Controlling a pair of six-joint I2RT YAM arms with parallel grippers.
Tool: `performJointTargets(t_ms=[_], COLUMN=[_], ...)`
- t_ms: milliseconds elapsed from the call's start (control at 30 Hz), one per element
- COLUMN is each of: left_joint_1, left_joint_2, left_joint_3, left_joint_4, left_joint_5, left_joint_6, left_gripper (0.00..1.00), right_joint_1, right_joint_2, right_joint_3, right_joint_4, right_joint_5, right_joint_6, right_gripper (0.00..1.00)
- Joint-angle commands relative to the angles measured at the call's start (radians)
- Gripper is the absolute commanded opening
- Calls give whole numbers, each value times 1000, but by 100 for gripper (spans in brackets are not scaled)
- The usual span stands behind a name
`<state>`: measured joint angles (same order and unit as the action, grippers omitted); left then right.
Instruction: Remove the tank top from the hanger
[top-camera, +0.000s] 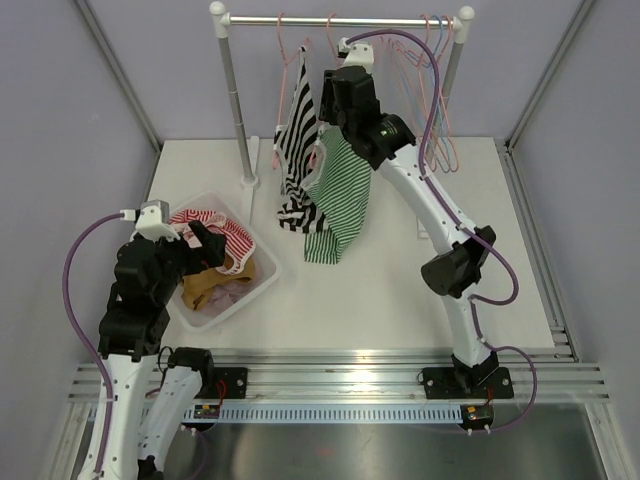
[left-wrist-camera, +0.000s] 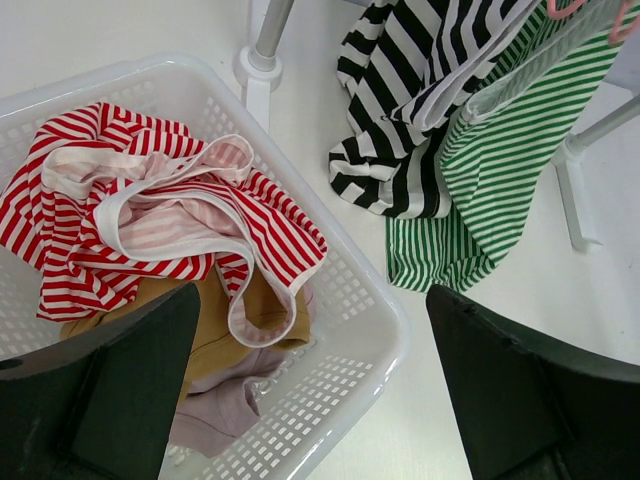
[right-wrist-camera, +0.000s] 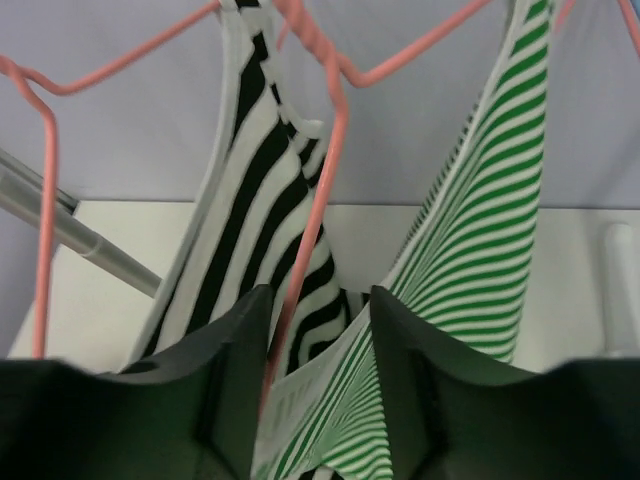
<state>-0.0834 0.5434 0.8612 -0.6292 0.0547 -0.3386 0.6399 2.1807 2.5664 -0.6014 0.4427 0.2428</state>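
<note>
1. The bench (top-camera: 400, 300) is a flat, matt white board. Pale lilac walls (top-camera: 60, 100) close it in. Ribbed aluminium rails (top-camera: 350, 375) run along the near edge and carry both arm bases.
2. The rack (top-camera: 340, 20) stands at the far edge, built of smooth metal tube with round white caps. Spare hangers (top-camera: 440, 110) of thin pink wire are bunched at its right end.
3. Task item: the green top (top-camera: 340, 200) is soft, with fine green-and-white stripes. It hangs mid-rack and drapes low toward the bench.
4. The black top (top-camera: 296, 150) has broader black-and-white stripes and a white edge binding. It hangs just left of the green top, touching it.
5. The right fingers (right-wrist-camera: 230, 380) are black and moulded, raised among the hangers. A pink hanger (right-wrist-camera: 335, 150) wire and the green top's edge lie in their narrow gap. We cannot tell whether they pinch either.
6. The left fingers (left-wrist-camera: 130, 390) are spread wide with nothing in them, hovering above the basket (left-wrist-camera: 390, 320).
7. The basket is perforated white plastic with rounded corners, sitting on the bench at left. Inside, a crumpled red top (left-wrist-camera: 150, 200) lies over a tan garment (left-wrist-camera: 215, 340) and a pale pink one (left-wrist-camera: 225, 400).
</note>
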Motion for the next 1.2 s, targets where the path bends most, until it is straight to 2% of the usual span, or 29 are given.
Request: performJointTargets(t_ms=[0, 67, 100, 300, 467, 533, 867, 1167], left_joint_1=[-12, -12, -13, -21, -26, -29, -30, -32], left_joint_2=[-10, -7, -7, -8, -3, -5, -5, 20], left_joint_3=[-7, -5, -5, -7, -7, -8, -7, 10], left_joint_4=[57, 54, 54, 54, 52, 54, 54, 60], left_joint_5=[-16, -13, -12, -7, -3, -3, 4, 50], left_joint_6=[23, 23, 23, 24, 27, 27, 29, 23], left_gripper=[99, 99, 99, 99, 99, 99, 99, 99], right_joint_1=[-14, -23, -26, -65, -78, -91, -114, -115], right_joint_2=[-116, -142, -162, -196, -206, -210, -231, -315], right_joint_3=[-67, -112, -127, -153, -144, -140, -83, -58], right_joint_4=[32, 32, 32, -8, -15, -17, -52, -49], right_joint_5=[64, 59, 54, 11, -27, -48, -113, -159], right_joint_6=[-56, -60, -68, -65, -77, -80, -106, -120], right_gripper=[46, 42, 35, 33, 7, 2, 0, 0])
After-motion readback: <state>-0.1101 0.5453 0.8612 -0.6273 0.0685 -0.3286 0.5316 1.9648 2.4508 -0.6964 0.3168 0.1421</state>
